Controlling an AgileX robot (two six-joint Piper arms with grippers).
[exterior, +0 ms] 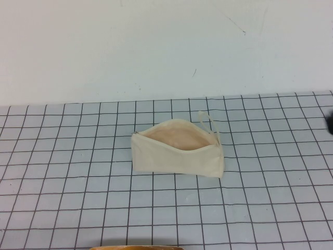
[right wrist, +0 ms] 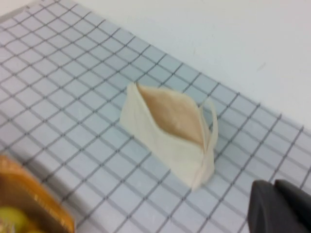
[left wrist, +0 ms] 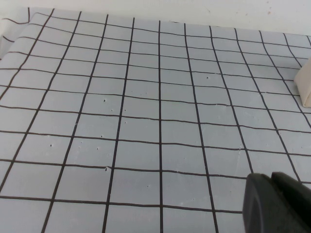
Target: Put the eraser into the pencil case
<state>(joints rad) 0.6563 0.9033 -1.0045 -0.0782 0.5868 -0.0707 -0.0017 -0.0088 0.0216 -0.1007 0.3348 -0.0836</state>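
Observation:
The pencil case (exterior: 178,149) is a cream-white fabric pouch lying on the grid mat mid-table. Its mouth gapes open upward and shows the tan-pink lining, and a cord loop (exterior: 207,120) sits at its far right end. It also shows in the right wrist view (right wrist: 170,133), and one corner shows in the left wrist view (left wrist: 306,83). The eraser shows in no view. My left gripper (left wrist: 272,182) is shut and empty over bare mat, left of the case. My right gripper (right wrist: 274,187) is shut and empty, right of the case; a dark bit of it shows in the high view (exterior: 330,121).
An orange object (exterior: 138,248) lies at the mat's near edge, and the right wrist view shows it too (right wrist: 29,199), with something yellow-green on it. A white wall rises behind the grey grid mat (exterior: 62,172).

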